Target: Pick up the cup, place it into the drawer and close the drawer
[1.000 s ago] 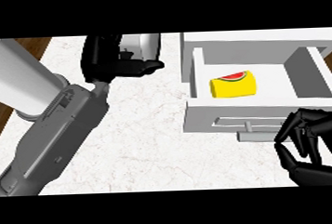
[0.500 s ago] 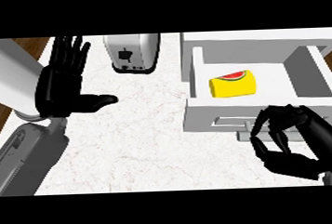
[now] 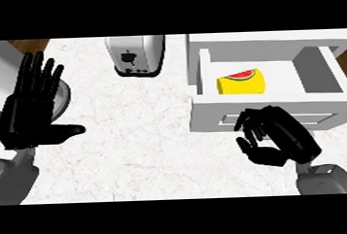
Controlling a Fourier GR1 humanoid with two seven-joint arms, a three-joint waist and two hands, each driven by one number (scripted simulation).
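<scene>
Since the earlier frame, the right hand (image 3: 276, 140) has moved up to the open drawer (image 3: 266, 116) front, fingers curled, holding nothing. Left hand (image 3: 31, 110) rests flat and spread at left. Yellow cup (image 3: 242, 82) lies inside the drawer.

Right robot hand (image 3: 274, 139) moved up against drawer (image 3: 266, 118) front, fingers curled.

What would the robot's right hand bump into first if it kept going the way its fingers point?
Probably the white front panel of the open drawer; the right hand sits just short of it, though height is unclear.
</scene>
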